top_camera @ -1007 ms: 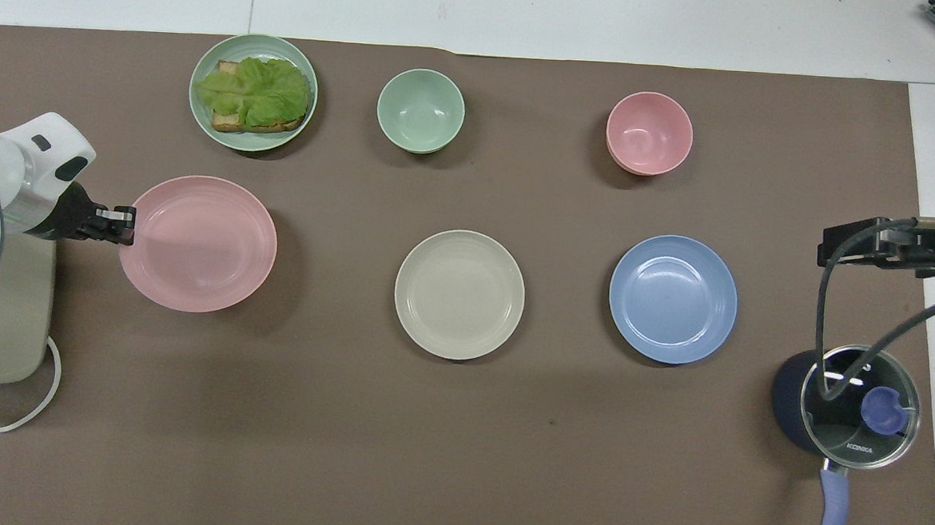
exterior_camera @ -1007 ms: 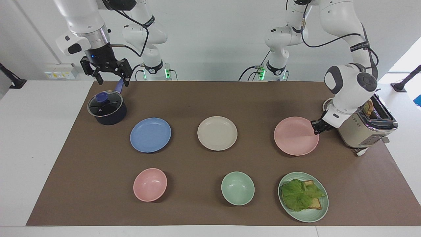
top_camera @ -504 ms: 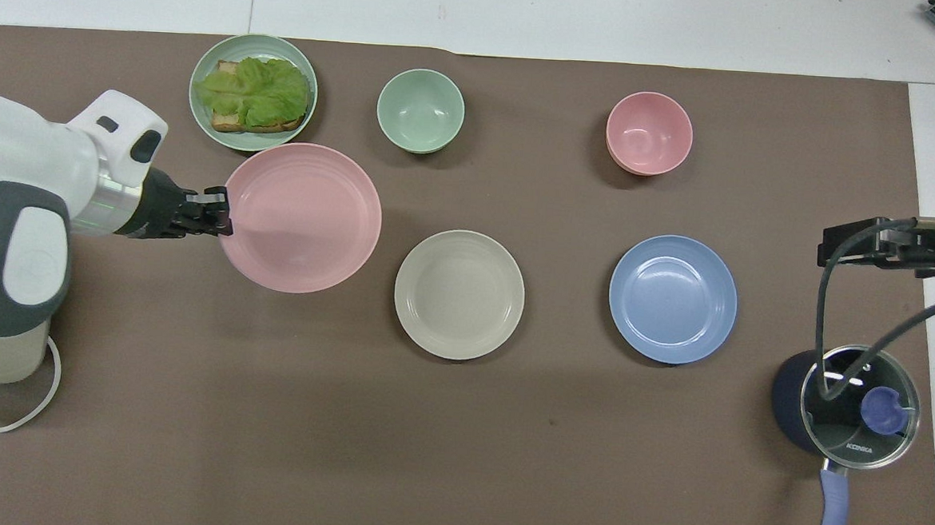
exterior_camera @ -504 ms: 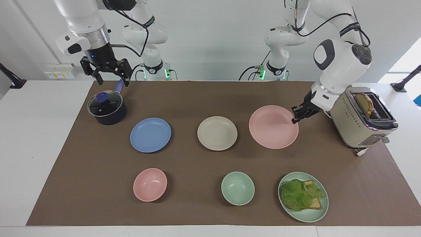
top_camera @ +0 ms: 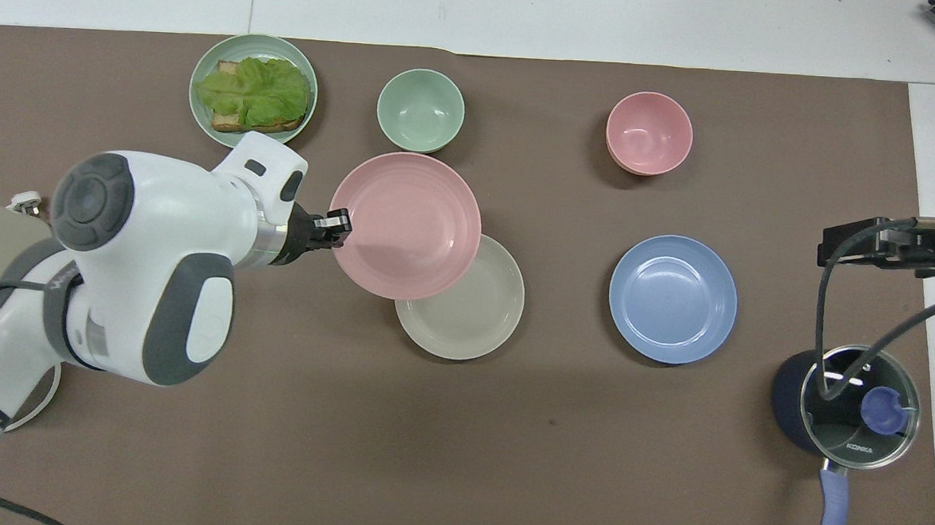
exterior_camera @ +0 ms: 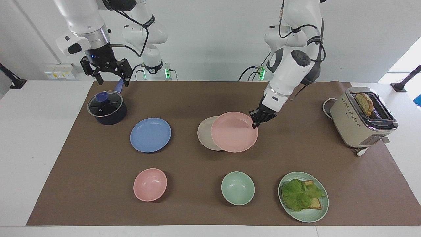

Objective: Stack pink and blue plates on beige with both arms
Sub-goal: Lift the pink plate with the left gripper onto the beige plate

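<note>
The left gripper [exterior_camera: 255, 122] is pinching the pink plate [exterior_camera: 234, 132] by its rim, holding it partly over the beige plate [exterior_camera: 205, 133]. It should centre it before lowering. The right gripper [exterior_camera: 110, 77] is waiting open over the pot [exterior_camera: 107, 108]; the blue plate [exterior_camera: 150, 135] is lying untouched beside it.

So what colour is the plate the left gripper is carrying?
Pale pink plate, clearest in the overhead view, pinched at its rim by the left gripper.

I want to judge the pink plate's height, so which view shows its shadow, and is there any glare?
Facing view: the pink plate, held in the left claw, covers part of the beige plate; its shadow barely shows. Overhead view: soft shade lies on the beige plate; the pot's glass lid carries small glints.
</note>
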